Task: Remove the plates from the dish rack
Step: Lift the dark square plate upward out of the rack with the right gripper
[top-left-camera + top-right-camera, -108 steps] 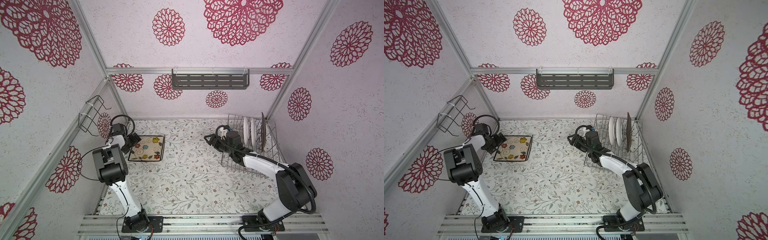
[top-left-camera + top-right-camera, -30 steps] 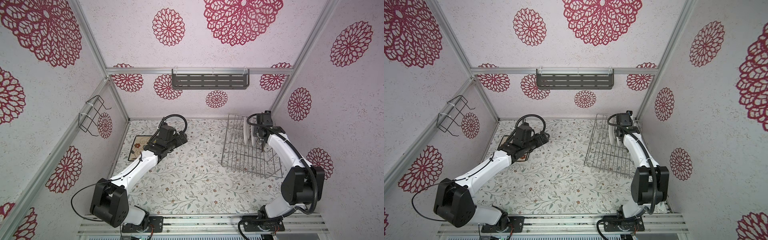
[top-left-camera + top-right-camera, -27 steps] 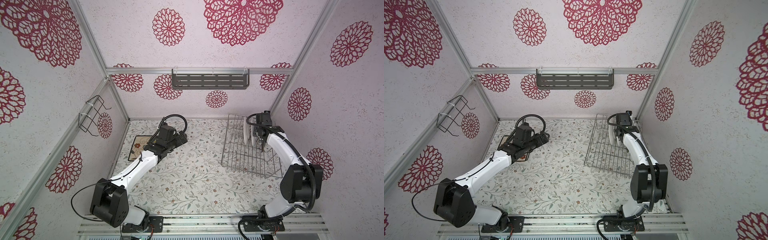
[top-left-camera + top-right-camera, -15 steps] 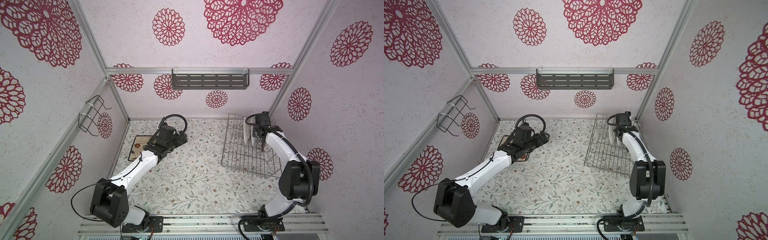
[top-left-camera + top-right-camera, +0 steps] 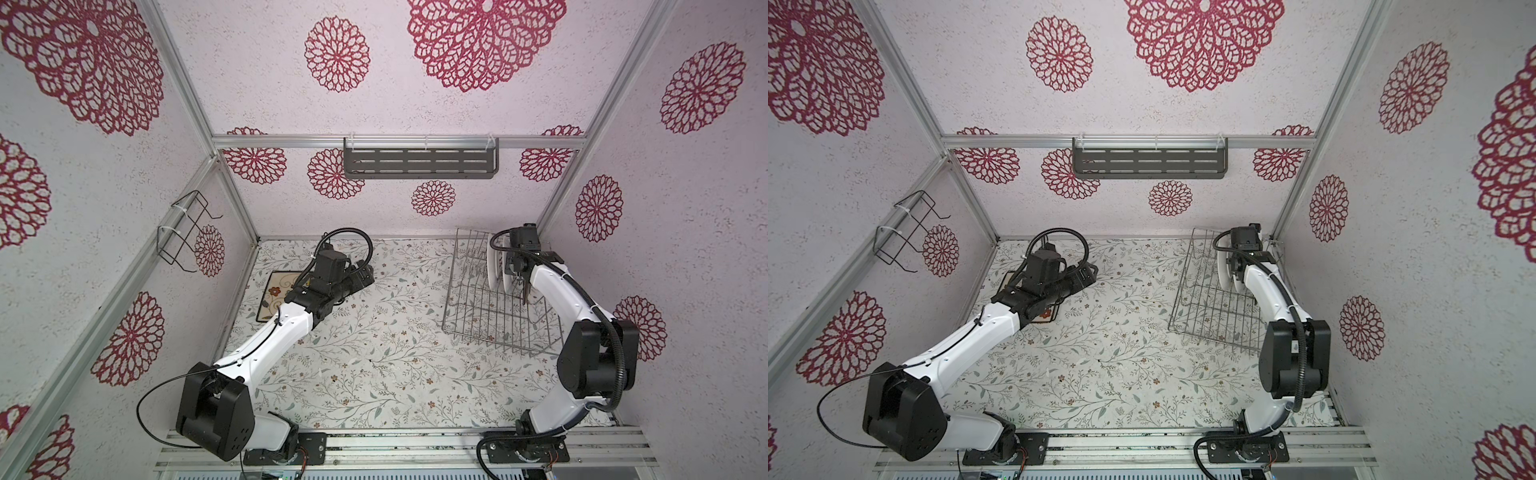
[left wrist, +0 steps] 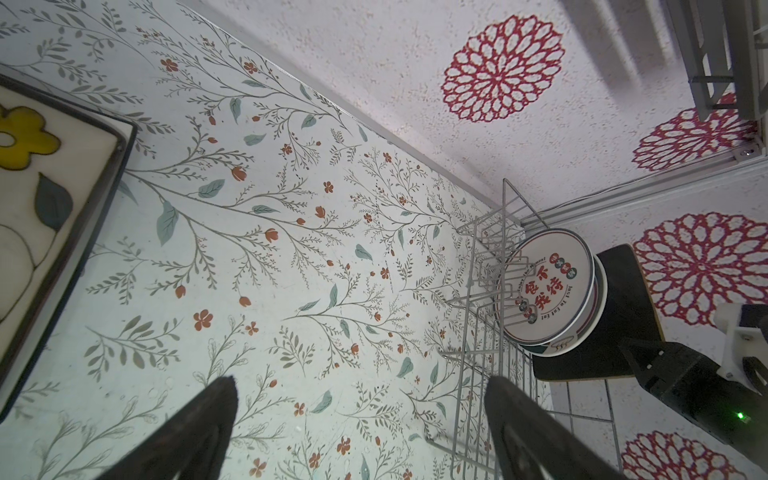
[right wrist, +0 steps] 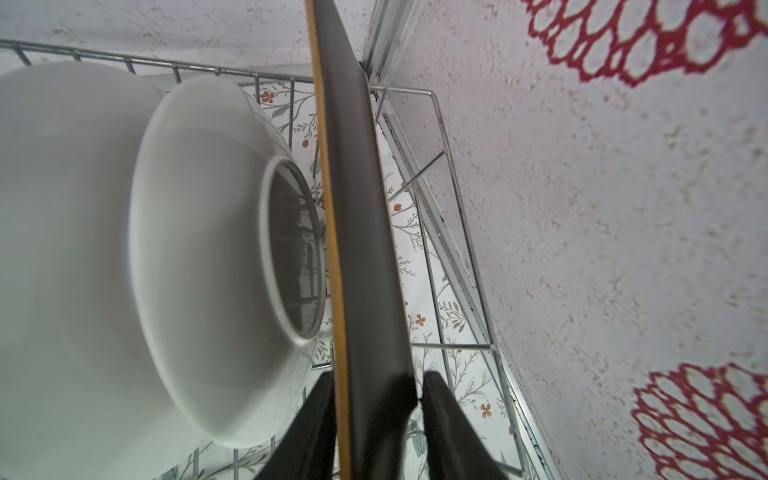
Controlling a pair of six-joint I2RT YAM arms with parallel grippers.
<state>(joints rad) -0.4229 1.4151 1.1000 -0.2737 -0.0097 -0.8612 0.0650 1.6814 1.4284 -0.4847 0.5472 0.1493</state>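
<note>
In both top views, the silver wire dish rack (image 5: 490, 324) stands at frame right on the floral bench (image 5: 374, 353), round white plates (image 5: 494, 266) upright inside. Left wrist: the left tool (image 6: 359, 386) gapes empty. Right wrist: the right tool (image 7: 378, 378) straddles the square black plate (image 7: 357, 208) at its rim; grip unclear.

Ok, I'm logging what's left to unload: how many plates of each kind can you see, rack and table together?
Round white plates with red characters: 2, upright in the dish rack.
Black square plate: 1, upright in the rack.
Cream flowered square plate: 1, flat on the table.
Total: 4 plates.
</note>
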